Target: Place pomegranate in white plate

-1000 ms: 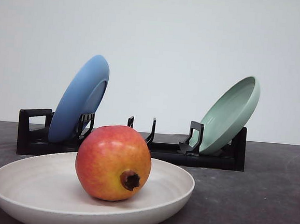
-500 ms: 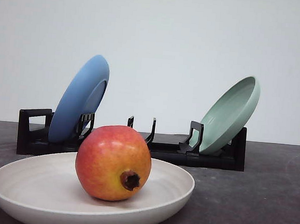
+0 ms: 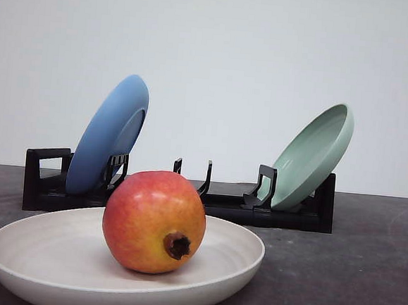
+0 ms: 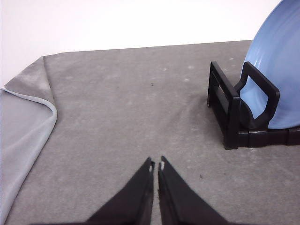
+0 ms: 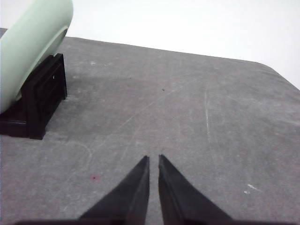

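The red-orange pomegranate (image 3: 154,221) rests inside the white plate (image 3: 34,249) at the near left of the front view, its dark crown nub facing the camera. My left gripper (image 4: 156,165) hangs shut over bare grey cloth, with the black rack's end a short way off. Over the grey table surface my right gripper (image 5: 153,158) is also shut, holding nothing.
A black dish rack (image 3: 298,213) stands behind the plate, with a blue plate (image 3: 110,132) leaning at its left and a pale green plate (image 3: 315,153) at its right. A folded cloth edge (image 4: 33,110) shows in the left wrist view.
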Controlling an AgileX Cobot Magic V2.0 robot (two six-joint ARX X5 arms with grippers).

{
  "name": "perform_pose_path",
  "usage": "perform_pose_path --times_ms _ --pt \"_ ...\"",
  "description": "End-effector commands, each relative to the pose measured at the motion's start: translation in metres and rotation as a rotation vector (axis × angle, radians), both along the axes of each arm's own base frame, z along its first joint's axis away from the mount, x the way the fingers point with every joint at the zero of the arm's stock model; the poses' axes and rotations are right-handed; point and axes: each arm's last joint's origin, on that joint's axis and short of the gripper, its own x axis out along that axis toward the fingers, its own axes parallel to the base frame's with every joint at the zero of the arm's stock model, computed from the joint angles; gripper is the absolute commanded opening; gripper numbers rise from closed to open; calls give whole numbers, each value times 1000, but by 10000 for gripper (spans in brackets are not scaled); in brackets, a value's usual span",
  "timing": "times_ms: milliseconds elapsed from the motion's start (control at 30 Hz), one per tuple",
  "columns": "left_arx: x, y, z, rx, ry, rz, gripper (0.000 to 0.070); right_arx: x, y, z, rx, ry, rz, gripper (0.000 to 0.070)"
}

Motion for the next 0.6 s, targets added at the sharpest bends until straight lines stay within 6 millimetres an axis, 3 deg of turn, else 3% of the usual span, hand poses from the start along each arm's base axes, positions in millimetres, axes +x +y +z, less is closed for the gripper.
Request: perform_pose_path --times_ms 0,567 --pt "1 0 -4 7 12 -5 0 0 0 -1 3 0 -5 35" --pt "1 0 -4 7 12 -5 0 0 0 -1 3 0 -5 35"
